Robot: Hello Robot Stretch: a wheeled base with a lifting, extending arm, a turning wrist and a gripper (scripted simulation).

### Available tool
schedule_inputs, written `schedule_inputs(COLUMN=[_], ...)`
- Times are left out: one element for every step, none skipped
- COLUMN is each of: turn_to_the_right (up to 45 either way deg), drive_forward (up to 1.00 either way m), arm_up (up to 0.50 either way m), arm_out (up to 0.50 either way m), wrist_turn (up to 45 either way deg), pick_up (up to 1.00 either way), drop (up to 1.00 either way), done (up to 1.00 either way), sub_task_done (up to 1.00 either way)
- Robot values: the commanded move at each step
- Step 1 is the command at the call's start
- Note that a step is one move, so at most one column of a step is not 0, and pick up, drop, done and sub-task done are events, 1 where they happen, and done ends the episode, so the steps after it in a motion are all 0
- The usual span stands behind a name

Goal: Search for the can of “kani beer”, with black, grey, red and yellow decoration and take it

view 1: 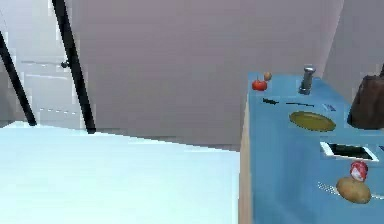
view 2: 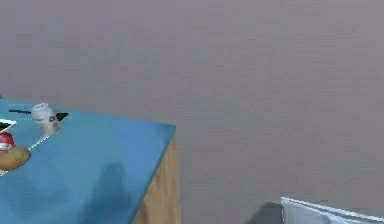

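A blue countertop (view 1: 290, 150) fills the forward view's right. Near its right edge stands a small can-like thing (view 1: 359, 171) with red and pale marks, just behind a brownish rounded lump (view 1: 352, 190). In the arm side view the same counter (view 2: 100, 170) reaches in from the left. On it stands a small pale grey can-like thing (view 2: 43, 116) with a dark bit beside it, and the brownish lump (view 2: 10, 157) lies at the left edge. The colours are too small to match to the beer can.
Also on the counter are a red tomato (view 1: 259, 85), a grey shaker (view 1: 307, 79), a dark utensil (view 1: 290, 104), a yellowish dish (view 1: 313, 121), a white-framed dark slab (view 1: 350, 150) and a brown object (view 1: 368, 103). A white surface (view 1: 100, 180) lies lower left, a white door (view 1: 45, 90) behind.
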Motion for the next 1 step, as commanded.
schedule_inputs(turn_to_the_right=[-33.0], drive_forward=[0.0], arm_up=[0.0], arm_out=[0.0], wrist_turn=[0.0], pick_up=[0.0], drop=[0.0], done=[0.0], sub_task_done=[0.0])
